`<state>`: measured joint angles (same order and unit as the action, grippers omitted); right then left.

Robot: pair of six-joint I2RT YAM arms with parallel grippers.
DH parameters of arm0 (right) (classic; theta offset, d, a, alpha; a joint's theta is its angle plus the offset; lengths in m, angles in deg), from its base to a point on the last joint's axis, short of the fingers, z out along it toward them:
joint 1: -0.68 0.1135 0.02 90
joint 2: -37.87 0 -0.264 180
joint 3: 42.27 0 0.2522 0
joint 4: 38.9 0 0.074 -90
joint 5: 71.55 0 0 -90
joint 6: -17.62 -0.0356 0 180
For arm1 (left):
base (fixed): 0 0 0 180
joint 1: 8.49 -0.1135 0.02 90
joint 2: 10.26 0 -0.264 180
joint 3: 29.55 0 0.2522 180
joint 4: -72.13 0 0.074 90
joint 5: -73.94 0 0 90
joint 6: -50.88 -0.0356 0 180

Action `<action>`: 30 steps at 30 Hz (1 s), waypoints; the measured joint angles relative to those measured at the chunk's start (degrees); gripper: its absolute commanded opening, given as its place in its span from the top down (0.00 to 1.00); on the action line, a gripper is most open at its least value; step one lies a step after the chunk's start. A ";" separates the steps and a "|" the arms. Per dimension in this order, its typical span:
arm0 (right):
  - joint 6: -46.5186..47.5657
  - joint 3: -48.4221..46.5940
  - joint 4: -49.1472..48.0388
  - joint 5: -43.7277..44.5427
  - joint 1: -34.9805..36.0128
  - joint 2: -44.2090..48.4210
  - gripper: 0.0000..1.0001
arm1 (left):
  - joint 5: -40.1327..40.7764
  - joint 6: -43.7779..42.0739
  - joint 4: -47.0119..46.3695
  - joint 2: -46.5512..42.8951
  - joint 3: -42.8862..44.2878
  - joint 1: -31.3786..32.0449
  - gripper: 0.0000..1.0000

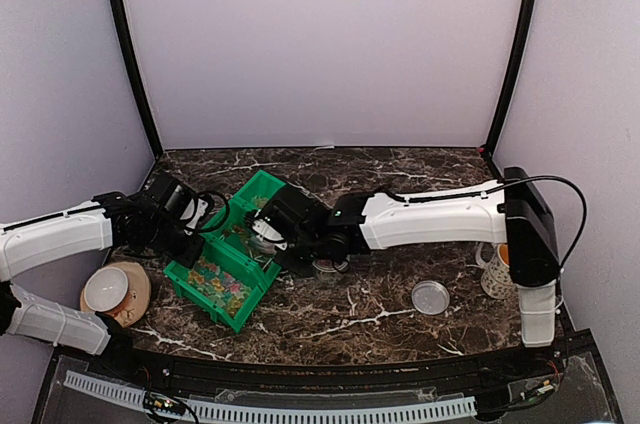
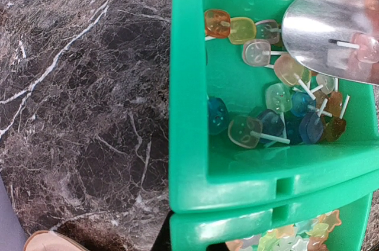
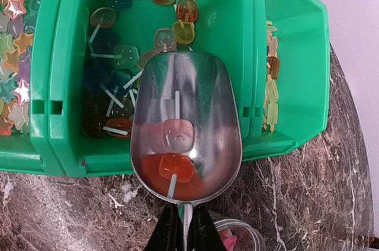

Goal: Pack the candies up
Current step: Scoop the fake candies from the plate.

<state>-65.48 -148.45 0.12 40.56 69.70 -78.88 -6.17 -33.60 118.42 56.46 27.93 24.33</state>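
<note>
Right gripper [image 3: 185, 234]: clenched on the thin handle of a metal scoop [image 3: 204, 94]; the scoop's bowl reaches straight out ahead of the fingers, over the near wall of the green bin [image 3: 251, 50]

Scoop load: two candies [image 3: 177, 133] on white sticks, one pink and one orange; both lie in the end of the bowl nearest the gripper, touching each other

Candies in the bin: a loose heap of mixed colours fills the middle compartment, beyond and below the scoop's tip; star-shaped ones lie in the compartment off to one side of the gripper, pale ones in the compartment on the other side

Left gripper [image 1: 188, 227]: closed tight; its fingertips just show at the bottom edge of its own wrist view; the bin's wall is gripped between them, with bare table [image 2: 77, 115] alongside

Clear tub [image 3: 240, 238]: on the table just beside the right gripper's fingers, a few sweets inside

Lid [image 1: 431, 296]: flat on the table, behind the right gripper, toward that arm's base
</note>
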 measured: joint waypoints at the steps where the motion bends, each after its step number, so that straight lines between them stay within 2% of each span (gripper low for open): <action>1: -0.07 -1.38 1.11 0.00 0.02 -0.79 1.00 | 0.00 0.00 0.00 0.00 0.00 0.00 1.00; 8: -0.26 -13.73 8.39 0.09 0.57 -9.20 1.00 | 0.28 0.04 0.15 0.00 0.00 -0.02 1.00; 16: -1.42 -17.22 5.09 -0.48 0.72 -12.68 1.00 | 1.73 0.44 0.39 -0.04 0.00 -0.26 1.00; 23: -2.71 -15.50 -2.34 -1.51 0.66 -13.68 1.00 | 3.48 1.16 0.59 -0.13 -0.02 -0.63 1.00; 30: -3.56 -1.84 -20.94 -4.79 0.68 -11.02 1.00 | 1.70 1.29 0.59 -0.24 -0.17 -0.50 1.00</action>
<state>-69.04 -150.29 -20.82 35.77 70.37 -89.90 -4.47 -32.31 119.01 56.22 27.76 23.82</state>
